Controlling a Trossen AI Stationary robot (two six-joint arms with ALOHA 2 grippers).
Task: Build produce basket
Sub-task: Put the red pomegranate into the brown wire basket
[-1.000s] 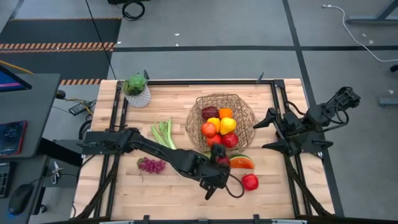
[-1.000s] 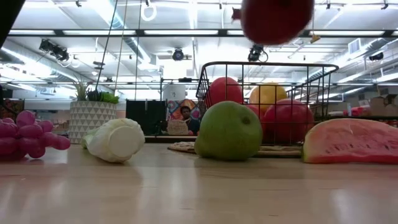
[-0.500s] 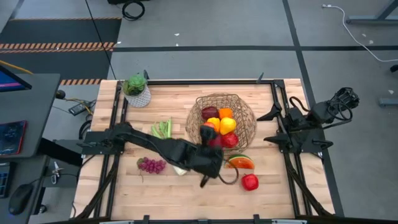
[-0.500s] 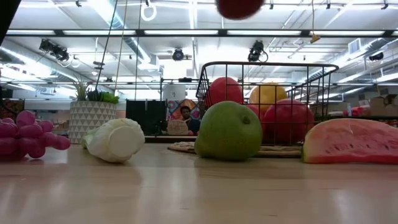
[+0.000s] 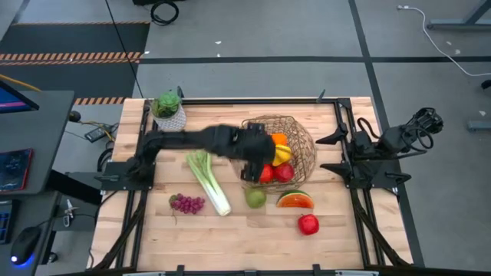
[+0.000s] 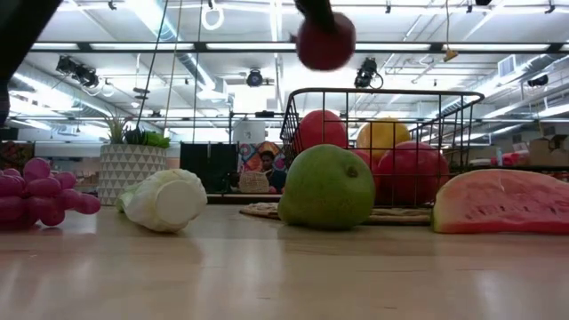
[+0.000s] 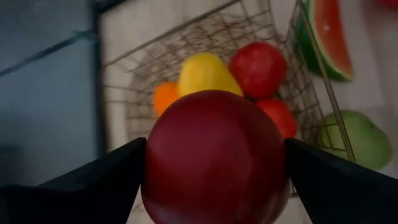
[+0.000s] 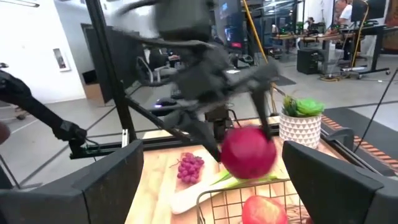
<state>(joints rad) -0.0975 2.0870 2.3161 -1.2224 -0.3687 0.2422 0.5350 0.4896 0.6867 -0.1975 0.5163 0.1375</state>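
The tan wire basket [image 5: 301, 138] stands at the table's far middle. It holds a yellow pepper [image 7: 205, 73], an orange and red apples. My left gripper [image 5: 255, 159] hangs over the basket's near-left rim, shut on a dark red apple [image 7: 214, 149]; in the low view that apple [image 6: 325, 40] is well above the rim. On the table lie a green pear [image 5: 255, 197], a watermelon slice [image 5: 295, 199], another red apple [image 5: 308, 224], a leek [image 5: 209, 182] and purple grapes [image 5: 186, 203]. My right gripper [image 5: 331, 152] waits open at the table's right edge. My left gripper pinches the dark red apple by two opposite sides [image 7: 154, 171] between its two fingers [image 7: 106, 180]. The fingers slant down from the table's left. The apple is lifted clear, above the fruit in the basket.
A small green plant in a white pot [image 5: 169, 111] stands at the far left corner. Black frame rails [image 5: 144, 146] run along the table's left and right edges. Bare wood shows along the near edge.
My left gripper has carried the dark red apple up and toward the far edge, from above the near middle of the table to over the basket's near-left rim. The leek and pear, which the arm covered before, now show. My right gripper has turned a little in place.
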